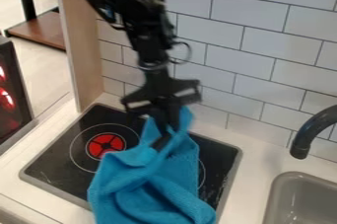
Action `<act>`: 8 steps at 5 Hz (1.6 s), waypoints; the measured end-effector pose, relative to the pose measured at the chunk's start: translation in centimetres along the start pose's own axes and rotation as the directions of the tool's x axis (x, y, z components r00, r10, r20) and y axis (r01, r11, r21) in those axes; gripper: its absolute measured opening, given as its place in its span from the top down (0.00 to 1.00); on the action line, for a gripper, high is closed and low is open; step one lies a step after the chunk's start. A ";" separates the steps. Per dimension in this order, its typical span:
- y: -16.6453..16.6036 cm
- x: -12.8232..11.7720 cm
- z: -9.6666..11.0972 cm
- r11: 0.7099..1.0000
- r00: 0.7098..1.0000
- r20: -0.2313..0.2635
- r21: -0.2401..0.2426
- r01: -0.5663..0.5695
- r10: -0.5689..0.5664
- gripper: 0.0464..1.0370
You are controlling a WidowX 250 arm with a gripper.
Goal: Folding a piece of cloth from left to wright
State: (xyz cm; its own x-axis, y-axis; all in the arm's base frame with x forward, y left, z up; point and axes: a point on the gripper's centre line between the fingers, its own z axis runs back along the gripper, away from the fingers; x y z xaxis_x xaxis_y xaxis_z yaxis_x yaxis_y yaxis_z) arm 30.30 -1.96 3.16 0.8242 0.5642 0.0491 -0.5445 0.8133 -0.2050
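Blue cloth (154, 188) hangs in bunched folds over the right part of the black stove top (56, 161), its upper end pinched in the gripper (163, 136). Beside the cloth is a red burner disc (105, 145); a dark tap (311, 131) arches near the grey sink (280, 188).

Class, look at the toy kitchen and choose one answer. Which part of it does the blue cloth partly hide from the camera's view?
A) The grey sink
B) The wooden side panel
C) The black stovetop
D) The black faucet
C: the blue cloth is bunched in front of the middle and near side of the black stovetop, while the grey sink is off to its right.
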 end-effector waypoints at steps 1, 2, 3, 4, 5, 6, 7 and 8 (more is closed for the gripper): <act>-1.2 -0.4 -1.9 0.998 0.999 -0.009 0.027 0.051 -0.051 0.99; -1.7 -1.0 -4.7 0.993 0.995 -0.012 0.063 0.100 -0.100 0.99; -1.6 -1.2 -5.9 0.991 0.994 -0.015 0.079 0.110 -0.109 0.99; -1.5 -1.2 -6.1 0.991 0.994 -0.016 0.080 0.106 -0.105 0.97; -1.4 -1.2 -6.1 0.991 0.995 -0.017 0.087 0.099 -0.097 0.81; -1.4 -1.3 -6.1 0.990 0.994 -0.021 0.087 0.107 -0.105 0.58; -1.4 -1.4 -5.8 0.989 0.993 -0.029 0.089 0.115 -0.113 0.34; -1.5 -1.5 -4.1 0.989 0.993 -0.009 0.080 0.121 -0.120 0.08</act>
State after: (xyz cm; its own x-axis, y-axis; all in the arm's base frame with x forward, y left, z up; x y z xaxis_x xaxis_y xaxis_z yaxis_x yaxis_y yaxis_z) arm 30.54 -4.58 -0.61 0.8851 0.4608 0.0648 -0.4516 0.8842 -0.1192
